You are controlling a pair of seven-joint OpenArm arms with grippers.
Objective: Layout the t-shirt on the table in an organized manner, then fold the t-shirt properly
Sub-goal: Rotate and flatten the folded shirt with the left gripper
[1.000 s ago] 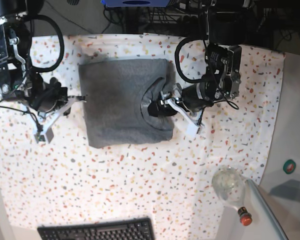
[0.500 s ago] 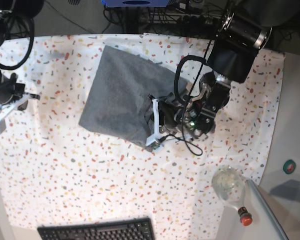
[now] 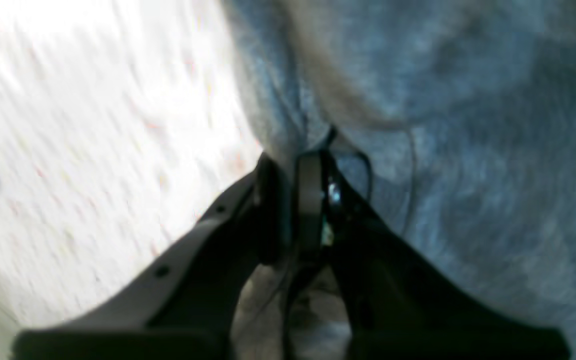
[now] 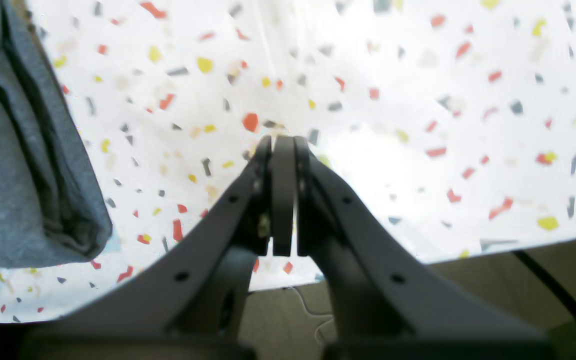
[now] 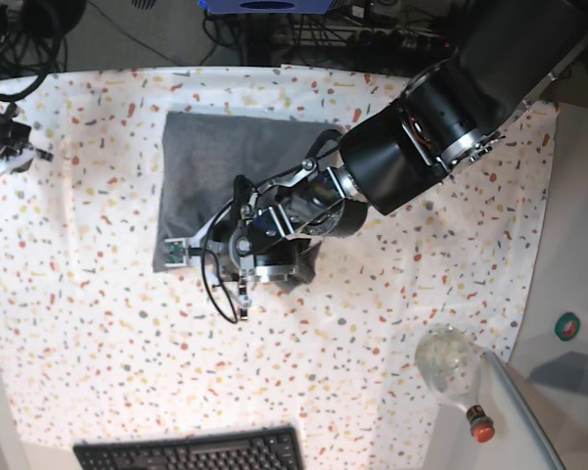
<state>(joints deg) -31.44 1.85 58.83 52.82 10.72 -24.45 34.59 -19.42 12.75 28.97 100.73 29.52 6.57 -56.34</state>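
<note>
Grey knit is what your left gripper (image 3: 293,200) is pinching: the t-shirt (image 5: 210,162) is lying on the speckled counter (image 5: 98,323) toward its far side, and your left arm (image 5: 421,127) is reaching across it, hiding its near right part. Your right gripper (image 4: 283,150) is sitting pressed together, holding nothing, over bare cloth beside the shirt's edge. Nearby, a keyboard (image 5: 191,452) and a bottle (image 5: 455,372) are resting at the near edge.

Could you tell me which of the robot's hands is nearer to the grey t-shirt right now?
The left. The left hand is right at the t-shirt, closed against its fabric. The right hand is shut and empty over the bare table, off to the shirt's side.
</note>
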